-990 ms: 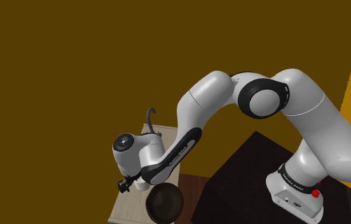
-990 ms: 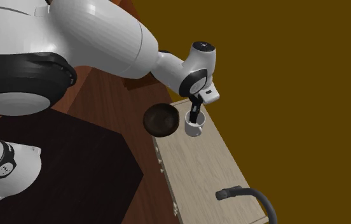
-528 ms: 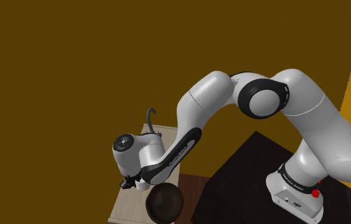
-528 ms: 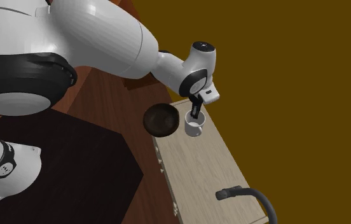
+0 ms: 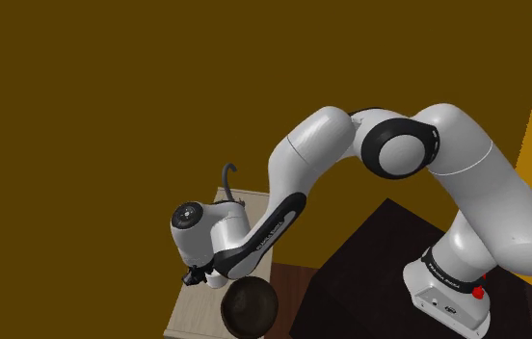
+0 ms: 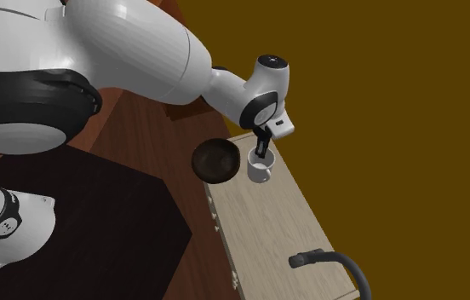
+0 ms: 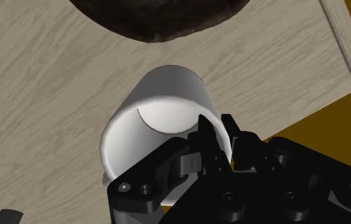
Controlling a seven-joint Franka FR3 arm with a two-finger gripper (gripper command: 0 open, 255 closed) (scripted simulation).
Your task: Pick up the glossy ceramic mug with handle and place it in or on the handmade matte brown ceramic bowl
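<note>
We see the plain white cylindrical mug [image 6: 260,170] standing upright on the pale wood-grain worktop [image 6: 286,223], near the end of it that lies closest to the white arm [image 6: 140,47]. The dark brown round bowl [image 6: 214,160] sits just beside the mug, on the second exterior view's left, at the worktop's edge on the side of the dark box stand [image 6: 80,226]. In the wrist view a narrow strip of worktop [image 7: 47,108] shows between the bowl [image 7: 161,16] and the mug [image 7: 168,105], so we judge them apart. The black fingers [image 6: 261,152] come down from above into the mug's open mouth. In the wrist view one of the fingers [image 7: 206,137] lies inside the mug and the other outside, close together, with the thin white wall clamped between them on the side away from the bowl. The mug's base rests on the wood. In the shoulder view the arm [image 5: 322,144] bends down from the stand [image 5: 380,255] towards the worktop [image 5: 189,310], with the bowl [image 5: 249,306] just below the wrist. A dark grey curved tube [image 6: 331,260] rises from the far end of the worktop, well apart from the mug. Small knobs [image 6: 216,220] dot the cabinet front below the worktop, and reddish-brown floor planks [image 6: 140,128] show beside the stand.
</note>
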